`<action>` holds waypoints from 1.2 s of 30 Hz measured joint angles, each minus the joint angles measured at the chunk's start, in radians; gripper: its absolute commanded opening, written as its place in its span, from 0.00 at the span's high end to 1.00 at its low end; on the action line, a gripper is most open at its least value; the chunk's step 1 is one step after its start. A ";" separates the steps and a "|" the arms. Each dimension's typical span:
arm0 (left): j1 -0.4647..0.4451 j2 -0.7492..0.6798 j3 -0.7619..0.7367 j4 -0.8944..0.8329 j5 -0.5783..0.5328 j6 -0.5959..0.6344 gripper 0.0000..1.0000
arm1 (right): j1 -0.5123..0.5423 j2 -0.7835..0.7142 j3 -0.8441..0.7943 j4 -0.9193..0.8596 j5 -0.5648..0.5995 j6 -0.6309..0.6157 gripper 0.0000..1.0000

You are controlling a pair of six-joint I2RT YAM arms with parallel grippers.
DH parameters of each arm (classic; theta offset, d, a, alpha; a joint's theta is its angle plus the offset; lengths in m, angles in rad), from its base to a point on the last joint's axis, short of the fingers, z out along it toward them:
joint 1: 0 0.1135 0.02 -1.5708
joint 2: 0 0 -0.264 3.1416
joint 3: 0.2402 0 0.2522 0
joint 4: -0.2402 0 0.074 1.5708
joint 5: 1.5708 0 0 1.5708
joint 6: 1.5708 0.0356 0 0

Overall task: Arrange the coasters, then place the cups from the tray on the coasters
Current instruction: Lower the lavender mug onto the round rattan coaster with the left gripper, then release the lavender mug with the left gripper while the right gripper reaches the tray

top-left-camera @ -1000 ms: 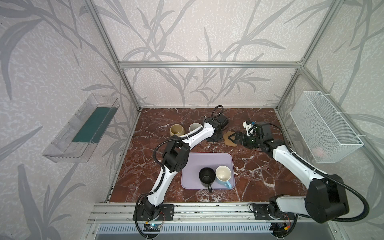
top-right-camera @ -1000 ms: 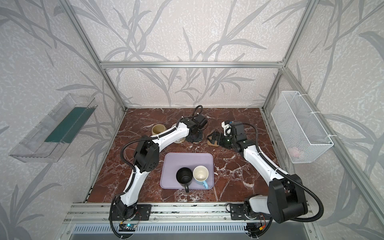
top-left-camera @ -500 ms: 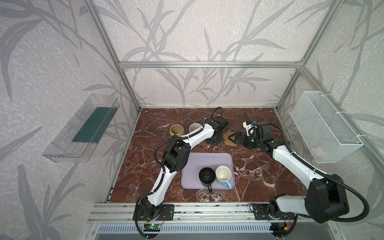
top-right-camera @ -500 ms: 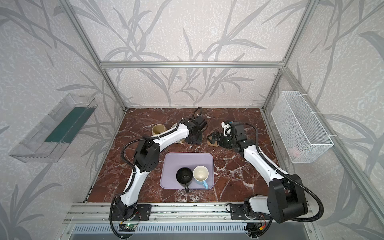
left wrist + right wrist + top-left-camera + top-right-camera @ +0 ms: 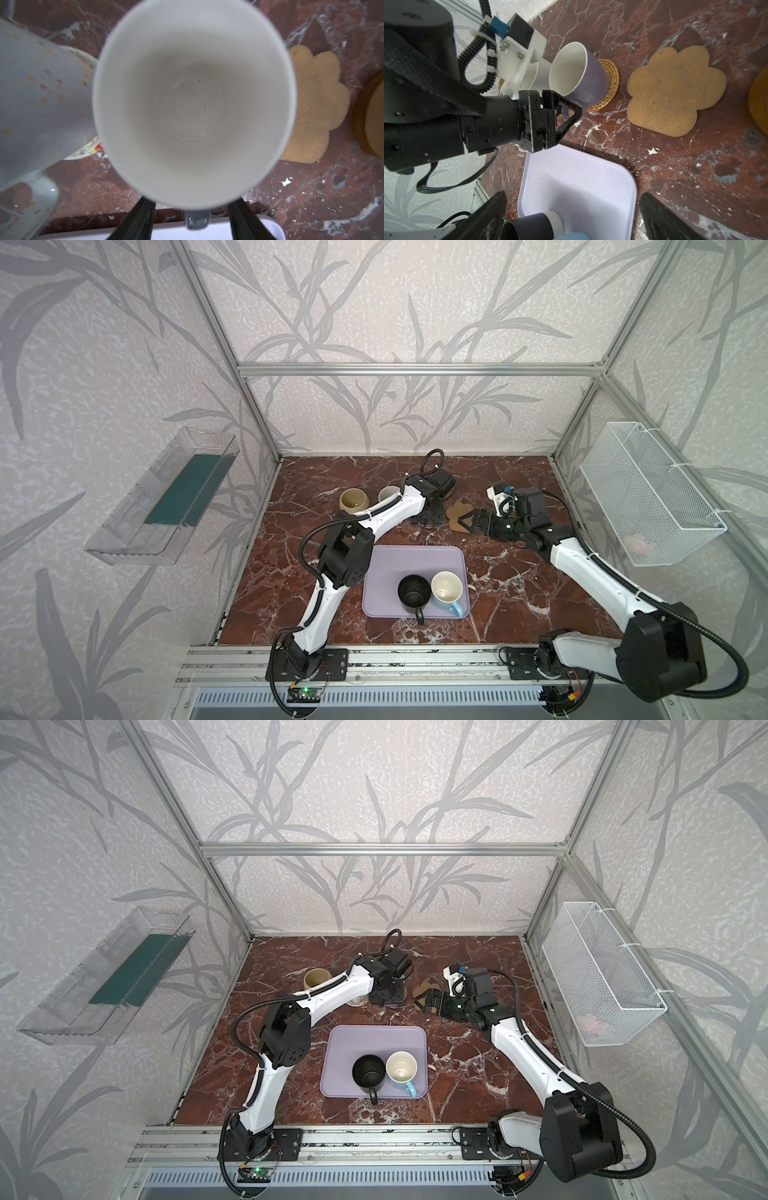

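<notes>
The lilac mug (image 5: 577,72) stands upright on the tan rattan coaster (image 5: 611,76). My left gripper (image 5: 190,222) is open, its fingers on either side of the mug's handle and apart from it. The beige paw coaster (image 5: 675,89) lies bare beside it, and an amber disc (image 5: 760,99) shows at the edge. The beige mug (image 5: 353,501) and white mug (image 5: 388,492) stand at the back left. The black mug (image 5: 413,592) and light blue mug (image 5: 446,591) stand on the lilac tray (image 5: 415,564). My right gripper (image 5: 467,522) is open and holds nothing, next to the paw coaster.
A clear bin (image 5: 162,506) hangs on the left wall. A white wire basket (image 5: 648,493) hangs on the right wall. The left arm reaches across in front of the white mug. Both grippers are close together at the back middle.
My left gripper has opened and let go of the lilac mug's handle; the mug stays on the rattan coaster. The right arm has hardly moved.
</notes>
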 measured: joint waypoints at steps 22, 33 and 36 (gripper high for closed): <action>0.006 -0.646 -0.428 0.193 0.164 -0.011 0.01 | 0.503 -0.259 0.100 -0.342 0.283 -0.102 0.00; 0.092 -0.966 -0.680 0.204 0.305 0.005 0.03 | 0.838 -0.169 0.118 -0.364 0.500 -0.071 0.15; 0.101 -0.987 -0.731 0.201 0.345 0.004 0.04 | 0.904 -0.137 0.118 -0.364 0.546 -0.063 0.25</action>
